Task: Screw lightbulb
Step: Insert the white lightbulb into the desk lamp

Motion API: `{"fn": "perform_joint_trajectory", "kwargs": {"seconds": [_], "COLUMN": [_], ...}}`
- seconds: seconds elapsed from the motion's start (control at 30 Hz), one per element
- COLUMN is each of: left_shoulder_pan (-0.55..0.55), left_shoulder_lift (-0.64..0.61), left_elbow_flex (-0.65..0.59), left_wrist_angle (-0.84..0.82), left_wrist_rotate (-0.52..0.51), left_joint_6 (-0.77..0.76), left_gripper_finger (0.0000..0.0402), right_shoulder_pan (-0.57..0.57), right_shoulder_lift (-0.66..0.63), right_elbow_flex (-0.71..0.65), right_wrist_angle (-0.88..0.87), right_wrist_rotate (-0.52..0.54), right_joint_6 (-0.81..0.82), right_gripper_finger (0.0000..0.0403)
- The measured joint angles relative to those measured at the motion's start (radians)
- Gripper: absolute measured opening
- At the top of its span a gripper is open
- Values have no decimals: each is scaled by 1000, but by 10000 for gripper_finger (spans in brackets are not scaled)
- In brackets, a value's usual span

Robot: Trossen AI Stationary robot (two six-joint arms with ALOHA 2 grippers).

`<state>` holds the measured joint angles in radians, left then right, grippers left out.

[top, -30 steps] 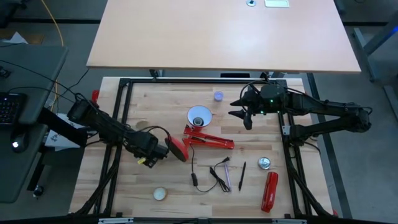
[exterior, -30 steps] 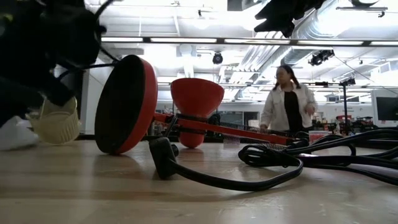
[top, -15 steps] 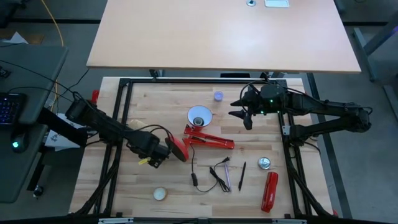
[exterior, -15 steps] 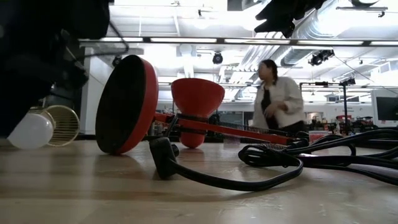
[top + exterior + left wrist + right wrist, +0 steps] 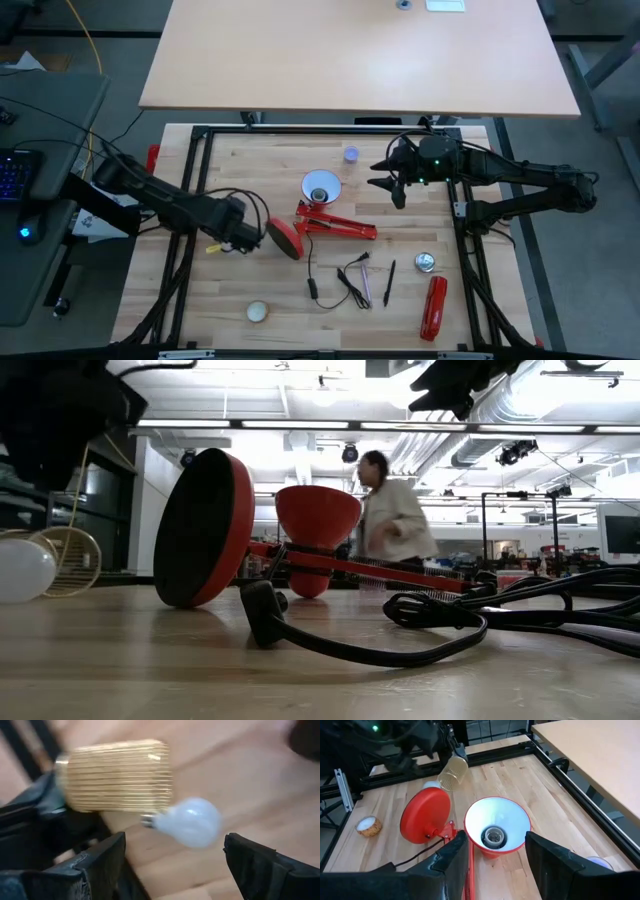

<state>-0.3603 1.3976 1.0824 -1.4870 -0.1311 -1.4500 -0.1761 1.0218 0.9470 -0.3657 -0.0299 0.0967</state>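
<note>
Pickup step: left gripper (image 5: pixel 170 865) open over the lightbulb (image 5: pixel 190 822) (nothing held), right gripper (image 5: pixel 492 857) open above lamp (image 5: pixel 496 827); next, close on bulb

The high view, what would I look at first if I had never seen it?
Probably the red lamp lying on its side in the middle of the wooden table, its white-lined shade facing up. Just left of its round red base, the left tool hangs open, with the small white lightbulb lying on the wood in front of it beside a ribbed yellowish cup. The right tool waits open beyond the shade.
</note>
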Motion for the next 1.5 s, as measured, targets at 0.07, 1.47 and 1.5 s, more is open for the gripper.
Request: {"fn": "perform_joint_trajectory", "kwargs": {"seconds": [0.07, 1.47, 1.5], "left_shoulder_pan": [5, -222, -214], "left_shoulder_lift": [-6, 56, 56], "left_elbow_flex": [-11, -226, -231], "left_wrist_angle": [-68, 63, 72], "left_wrist_rotate": [4, 208, 205], "left_joint_6": [-52, -616, -619], "left_gripper_finger": [319, 0, 0], "right_shoulder_pan": [0, -1, -1], "right_shoulder_lift": [0, 0, 0], "right_elbow_flex": [0, 0, 0], "right_wrist_angle": [7, 11, 11], "right_wrist_rotate": [0, 0, 0], "right_joint_6": [3, 60, 60], "right_gripper_finger": [189, 189, 189]}}
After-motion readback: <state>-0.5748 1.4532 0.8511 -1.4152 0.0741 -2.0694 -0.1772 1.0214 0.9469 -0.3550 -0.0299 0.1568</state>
